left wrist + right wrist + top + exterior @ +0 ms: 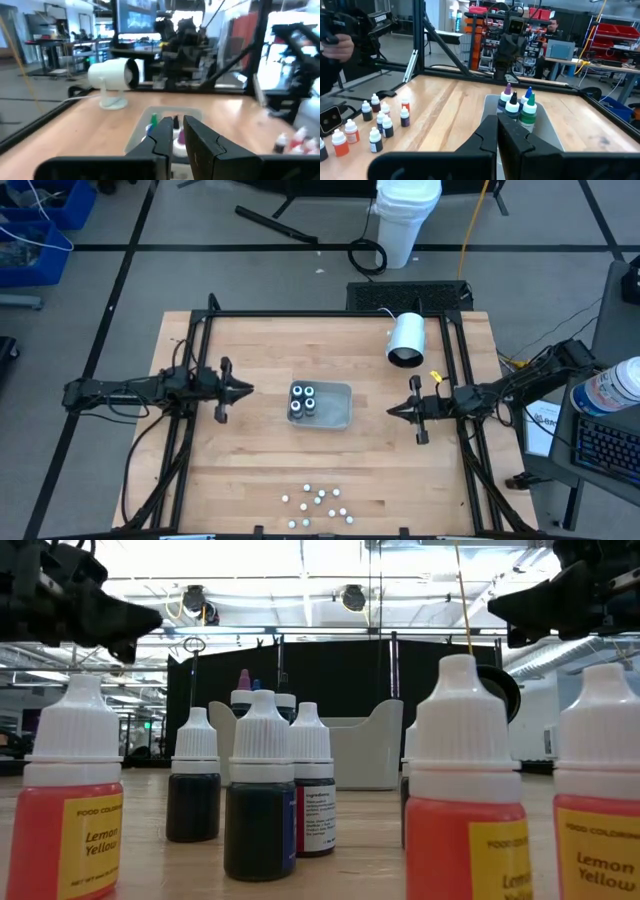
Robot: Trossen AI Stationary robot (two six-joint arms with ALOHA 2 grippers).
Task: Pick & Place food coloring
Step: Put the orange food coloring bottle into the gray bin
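The food coloring is in two groups. Several small bottles stand upright in the grey tray at mid-table; the right wrist view shows them with purple, blue, black and green tops. Several more white-capped bottles stand loose on the wood near the near edge, and they fill the low view. My left gripper hovers slightly open just left of the tray. My right gripper hovers shut just right of it. Both point at the tray and touch nothing.
A white cylindrical lamp stands on the table's far right part, with its cable running off the far edge. A black frame borders the table. Bare wood lies between the tray and the loose bottles. A person's hand shows beyond the table.
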